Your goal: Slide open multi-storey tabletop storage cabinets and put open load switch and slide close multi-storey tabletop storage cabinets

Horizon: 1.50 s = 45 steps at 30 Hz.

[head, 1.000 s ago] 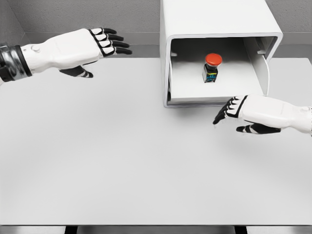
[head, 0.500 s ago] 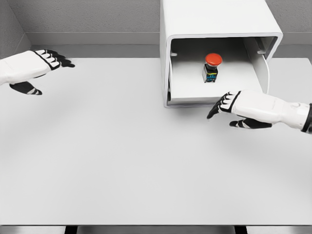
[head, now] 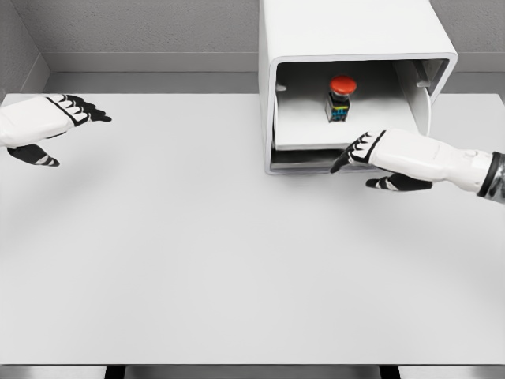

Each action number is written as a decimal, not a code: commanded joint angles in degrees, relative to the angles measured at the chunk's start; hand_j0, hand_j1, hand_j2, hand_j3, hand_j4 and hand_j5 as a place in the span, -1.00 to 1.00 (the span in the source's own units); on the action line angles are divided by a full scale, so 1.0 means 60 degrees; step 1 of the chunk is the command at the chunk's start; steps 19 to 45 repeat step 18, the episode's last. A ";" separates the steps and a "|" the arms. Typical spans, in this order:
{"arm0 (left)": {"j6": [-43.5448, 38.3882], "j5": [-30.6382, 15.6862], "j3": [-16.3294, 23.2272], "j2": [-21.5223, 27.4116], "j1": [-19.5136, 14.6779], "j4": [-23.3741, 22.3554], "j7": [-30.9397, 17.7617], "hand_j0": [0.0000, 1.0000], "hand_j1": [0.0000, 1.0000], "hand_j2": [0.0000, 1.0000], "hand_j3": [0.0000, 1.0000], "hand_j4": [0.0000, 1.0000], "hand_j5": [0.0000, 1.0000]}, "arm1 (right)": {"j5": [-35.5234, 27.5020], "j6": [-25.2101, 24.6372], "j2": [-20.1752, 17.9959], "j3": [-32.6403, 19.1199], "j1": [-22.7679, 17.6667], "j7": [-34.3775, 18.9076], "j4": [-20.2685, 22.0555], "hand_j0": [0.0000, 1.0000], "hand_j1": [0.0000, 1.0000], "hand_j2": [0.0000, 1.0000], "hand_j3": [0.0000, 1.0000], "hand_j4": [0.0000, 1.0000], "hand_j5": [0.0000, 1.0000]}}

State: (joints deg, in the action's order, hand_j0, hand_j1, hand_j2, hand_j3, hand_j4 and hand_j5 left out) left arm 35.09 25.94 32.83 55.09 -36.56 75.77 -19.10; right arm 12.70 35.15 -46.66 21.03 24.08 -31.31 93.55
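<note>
Switch (head: 341, 98) stands inside the drawer (head: 316, 134) of the cabinet (head: 347, 39), behind the right hand (head: 377, 152), whose loose, empty fingers seem to touch the drawer front.

white cabinet (head: 347, 39): drawer (head: 316, 134) partly open | red-capped switch (head: 340, 100): upright inside drawer

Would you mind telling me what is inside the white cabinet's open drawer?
One red-capped switch stands upright on the drawer floor of the cabinet. The right hand covers the drawer's front right edge; the back corners are shadowed.
</note>
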 commanded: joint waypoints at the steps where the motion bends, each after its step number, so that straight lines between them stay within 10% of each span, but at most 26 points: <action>1: -0.0016 -0.0046 -0.0008 0.0018 0.0000 -0.0002 0.0005 1.00 1.00 1.00 1.00 1.00 1.00 | -0.0036 -0.0024 0.0101 0.0026 0.0014 -0.0041 -0.0182 0.45 0.45 0.45 0.45 0.45 0.45; 14: -0.0016 -0.0046 -0.0008 0.0033 0.0073 0.0027 0.0005 1.00 1.00 1.00 1.00 1.00 1.00 | 0.0330 -0.0024 0.0731 0.0934 0.1172 -0.0041 -0.1339 0.45 0.45 0.45 0.45 0.45 0.45; 45: -0.0016 -0.0046 -0.0008 0.0033 0.0103 0.0027 0.0005 1.00 1.00 1.00 1.00 1.00 1.00 | 0.0301 -0.0024 0.0702 0.0905 0.1114 -0.0041 -0.1325 0.46 0.46 0.46 0.46 0.46 0.46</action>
